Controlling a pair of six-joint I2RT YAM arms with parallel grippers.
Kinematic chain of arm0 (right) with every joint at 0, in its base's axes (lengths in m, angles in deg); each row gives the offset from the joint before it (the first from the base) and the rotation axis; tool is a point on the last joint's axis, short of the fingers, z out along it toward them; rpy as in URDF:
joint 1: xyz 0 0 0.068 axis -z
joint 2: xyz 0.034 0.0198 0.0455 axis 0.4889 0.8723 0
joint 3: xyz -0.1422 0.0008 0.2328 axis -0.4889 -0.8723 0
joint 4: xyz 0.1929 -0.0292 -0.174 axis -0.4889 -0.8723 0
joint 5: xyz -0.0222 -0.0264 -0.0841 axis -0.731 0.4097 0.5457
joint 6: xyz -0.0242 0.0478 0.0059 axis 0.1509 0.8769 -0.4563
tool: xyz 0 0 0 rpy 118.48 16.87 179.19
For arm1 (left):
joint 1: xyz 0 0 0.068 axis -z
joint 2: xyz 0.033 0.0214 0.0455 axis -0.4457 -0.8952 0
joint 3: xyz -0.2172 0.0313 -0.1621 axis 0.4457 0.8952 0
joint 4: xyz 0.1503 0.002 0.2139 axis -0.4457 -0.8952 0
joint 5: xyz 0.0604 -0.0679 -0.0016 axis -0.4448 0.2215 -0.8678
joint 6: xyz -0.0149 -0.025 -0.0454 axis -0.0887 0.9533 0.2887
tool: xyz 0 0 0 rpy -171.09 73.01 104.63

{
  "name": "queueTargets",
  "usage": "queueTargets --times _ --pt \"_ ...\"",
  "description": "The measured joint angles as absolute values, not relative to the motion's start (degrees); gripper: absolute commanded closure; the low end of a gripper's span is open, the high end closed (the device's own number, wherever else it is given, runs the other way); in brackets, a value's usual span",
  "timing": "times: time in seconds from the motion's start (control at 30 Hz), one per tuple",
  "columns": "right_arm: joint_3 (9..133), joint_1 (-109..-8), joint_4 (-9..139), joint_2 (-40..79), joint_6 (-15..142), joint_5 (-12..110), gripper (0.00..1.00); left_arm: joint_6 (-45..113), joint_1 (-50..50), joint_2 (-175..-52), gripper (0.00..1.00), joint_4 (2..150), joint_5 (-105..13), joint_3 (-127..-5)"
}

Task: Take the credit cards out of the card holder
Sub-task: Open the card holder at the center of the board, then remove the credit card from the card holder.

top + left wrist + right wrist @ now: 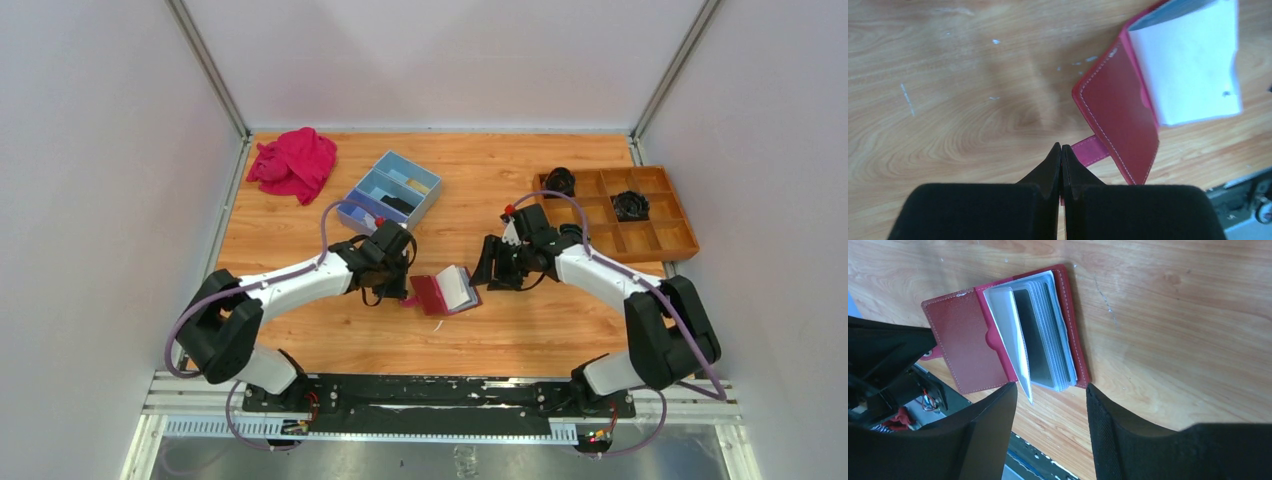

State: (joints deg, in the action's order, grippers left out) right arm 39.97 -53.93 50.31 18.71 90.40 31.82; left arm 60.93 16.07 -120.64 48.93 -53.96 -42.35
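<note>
The dark red card holder [432, 295] lies open on the wooden table between the arms. Its grey see-through pockets [1050, 335] fan up from the right half, and one whitish leaf [1188, 65] stands raised. A dark grey credit card [1034, 342] shows inside a pocket. My left gripper [1061, 146] is shut at the holder's left edge, with the pink-red tab strap [1092, 150] running in between its tips. My right gripper [1050, 392] hangs open just off the pockets' near edge, touching nothing. In the top view it [490, 270] sits right of the holder.
A blue three-compartment box [390, 190] stands behind the left arm. A bright pink cloth [295, 162] lies at the back left. An orange divided tray [690, 240] at the right holds three black parts [631, 205]. White walls enclose the table.
</note>
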Motion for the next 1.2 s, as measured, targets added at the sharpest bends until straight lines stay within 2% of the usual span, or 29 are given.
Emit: queueTargets --times 0.07,0.27,0.37,0.73,0.97,1.13,1.2 --pt "40.0 -54.4 51.1 19.8 90.6 30.9 0.54 60.5 16.1 -121.7 1.00 48.4 -55.3 -42.2" --pt "40.0 -55.4 52.8 21.1 91.3 29.1 0.86 59.9 16.0 -124.5 1.00 47.2 -59.2 -42.0" --pt "40.1 -56.1 53.4 22.1 91.7 28.6 0.98 59.6 16.0 -124.8 1.00 47.1 -60.2 -41.9" --pt "42.1 -61.5 55.0 26.0 91.8 27.0 1.00 57.9 16.0 -127.0 1.00 47.0 -61.4 -42.6" --pt "45.7 -65.5 55.8 28.8 91.8 26.4 1.00 57.2 15.9 -125.4 0.49 43.8 -63.3 -45.1" --pt "49.3 -67.5 55.6 33.5 91.5 26.7 1.00 57.5 14.9 -117.7 0.41 40.4 -64.4 -45.7" --pt "51.3 -68.3 55.1 35.9 91.3 27.1 1.00 58.1 14.5 -114.3 0.34 39.4 -65.0 -46.6"
